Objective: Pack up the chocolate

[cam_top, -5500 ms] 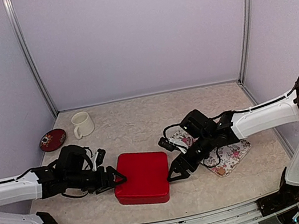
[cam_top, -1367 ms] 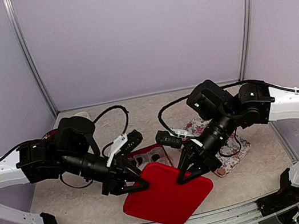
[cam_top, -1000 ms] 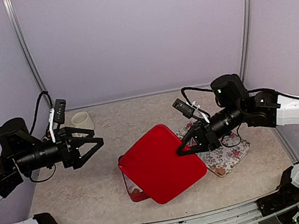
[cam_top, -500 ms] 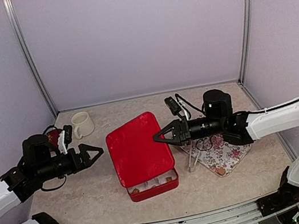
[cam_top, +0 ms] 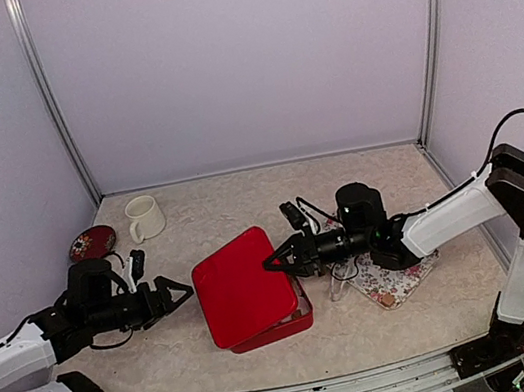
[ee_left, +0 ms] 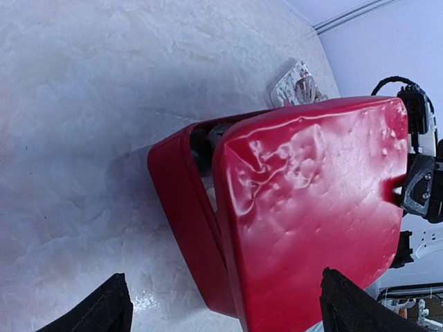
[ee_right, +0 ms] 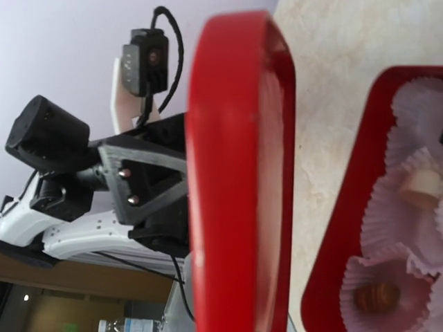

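The right pincer looks clamped on one edge of the lid, which slants down and away from it toward the left pincer. The left pincer's fingers are spread wide and hold nothing. The lid's far edge is just ahead of them, not touching. The box sits right below the right pincer, mostly hidden by the lid. The chocolate lies in the liner cups under that pincer's tips. One brown piece and one cream piece show, and dark ones peek out from under the lid.

The main risk is the grip: one thin pinch on an edge carries the whole lid. A quick swing could make the lid twist or slip out and drop onto the open box, which would jolt pieces from their cups or crush the liner. If the lid is lowered at this slant, its rim may catch the box wall and shove the box away from the pincer. The left pincer, open and close in front, could strike the lid if it advances before the lid is clear
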Robot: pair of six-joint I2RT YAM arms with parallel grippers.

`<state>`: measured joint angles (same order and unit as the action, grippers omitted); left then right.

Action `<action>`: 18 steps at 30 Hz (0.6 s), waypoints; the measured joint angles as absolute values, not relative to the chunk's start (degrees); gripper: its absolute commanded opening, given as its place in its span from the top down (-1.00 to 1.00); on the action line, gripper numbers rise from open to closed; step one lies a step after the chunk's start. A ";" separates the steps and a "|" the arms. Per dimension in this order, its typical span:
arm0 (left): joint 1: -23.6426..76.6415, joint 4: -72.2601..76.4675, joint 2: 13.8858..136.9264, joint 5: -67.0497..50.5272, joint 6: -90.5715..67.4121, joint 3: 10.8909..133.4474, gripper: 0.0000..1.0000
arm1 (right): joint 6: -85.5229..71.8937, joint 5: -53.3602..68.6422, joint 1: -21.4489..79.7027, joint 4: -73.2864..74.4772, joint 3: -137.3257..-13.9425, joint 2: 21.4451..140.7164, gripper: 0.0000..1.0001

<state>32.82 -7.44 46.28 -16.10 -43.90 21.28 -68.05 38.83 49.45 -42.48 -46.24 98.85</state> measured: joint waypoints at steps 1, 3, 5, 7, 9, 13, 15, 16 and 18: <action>33.10 -6.83 47.16 -16.12 -44.10 20.71 -0.81 | -68.29 39.11 49.32 -42.61 -46.24 99.29 1.00; 33.82 -5.91 48.82 -16.08 -44.38 20.12 -0.76 | -68.53 39.86 48.86 -42.78 -46.24 100.03 1.00; 34.98 -4.43 50.39 -16.03 -44.69 19.84 -0.68 | -68.64 40.32 48.31 -42.76 -46.26 100.51 1.00; 35.88 -2.59 51.79 -16.10 -45.04 19.64 -0.58 | -68.69 40.80 47.64 -42.76 -46.26 100.79 1.00; 36.69 -0.10 53.67 -16.25 -45.43 19.46 -0.51 | -68.66 41.34 46.96 -42.76 -46.33 100.92 1.00; 38.28 4.47 58.17 -16.53 -46.24 19.38 -0.42 | -68.51 42.52 45.98 -42.76 -46.35 101.38 1.00; 39.03 6.20 60.45 -16.53 -46.30 19.40 -0.35 | -68.44 42.81 45.76 -42.74 -46.35 101.58 1.00; 39.33 6.87 61.58 -16.53 -46.33 19.40 -0.31 | -68.40 43.07 45.60 -42.74 -46.35 101.75 1.00; 39.81 7.81 63.55 -16.58 -46.41 19.49 -0.22 | -68.23 43.35 45.36 -42.74 -46.35 102.00 1.00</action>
<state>39.81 7.81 63.55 -16.58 -46.41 19.49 -68.23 43.35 45.36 -42.74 -46.35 102.00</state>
